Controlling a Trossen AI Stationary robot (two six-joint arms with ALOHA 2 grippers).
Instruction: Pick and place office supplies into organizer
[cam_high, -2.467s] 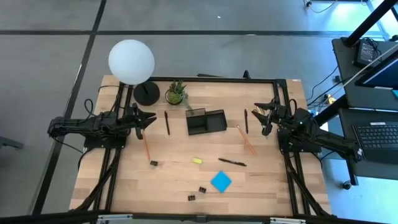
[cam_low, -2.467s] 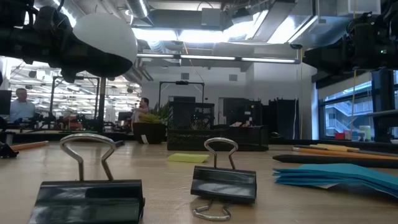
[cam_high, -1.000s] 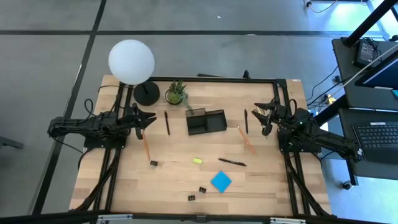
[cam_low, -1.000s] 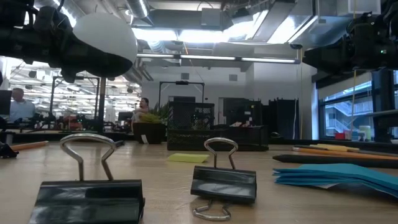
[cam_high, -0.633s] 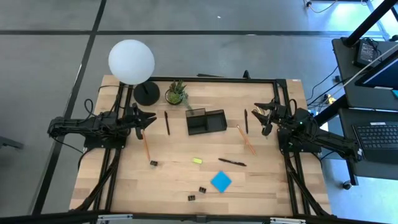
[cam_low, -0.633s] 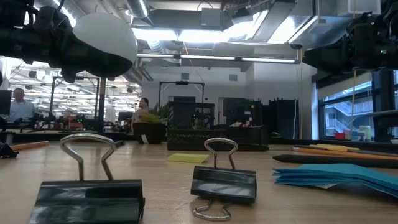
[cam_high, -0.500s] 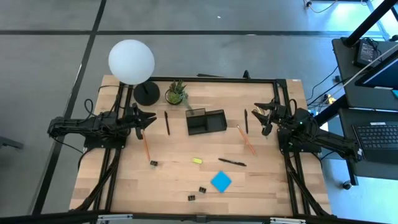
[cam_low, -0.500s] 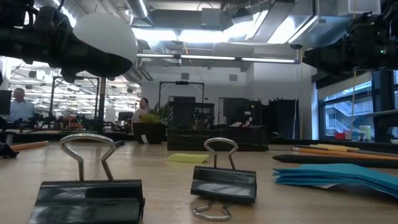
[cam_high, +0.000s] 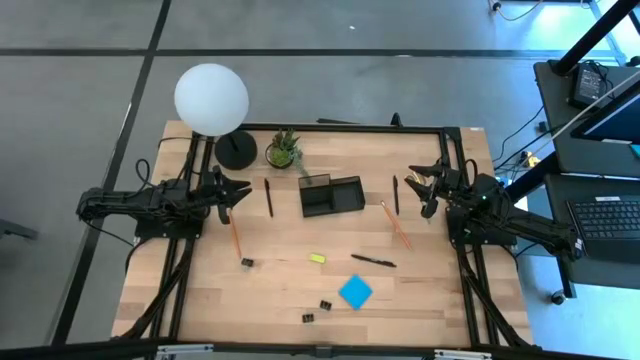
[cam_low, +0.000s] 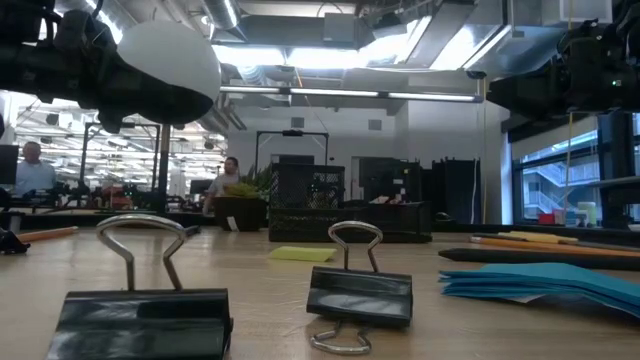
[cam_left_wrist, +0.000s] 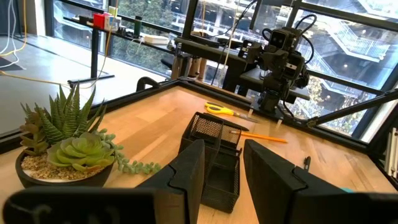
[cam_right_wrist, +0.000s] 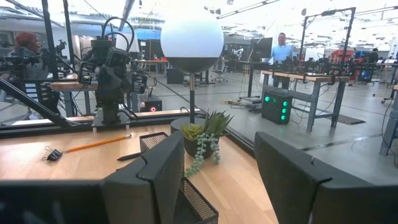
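1. Organizer sits between the two grippers, a low black mesh tray, nothing visible inside it from above.
2. Left gripper hovers at its side of the table, fingers parted with a clear gap, holding nothing. A black pen lies just past its tips toward the organizer, and an orange pencil is right beside it.
3. Right gripper is spread pretty wide and also empty. Another black pen and orange pencils lie just ahead of its fingertips.
4. Further from both grippers, toward the table's front: yellow block, a third pen, blue sticky pad, binder clips.
5. Potted plant and globe lamp stand behind the organizer, nearer the left gripper.
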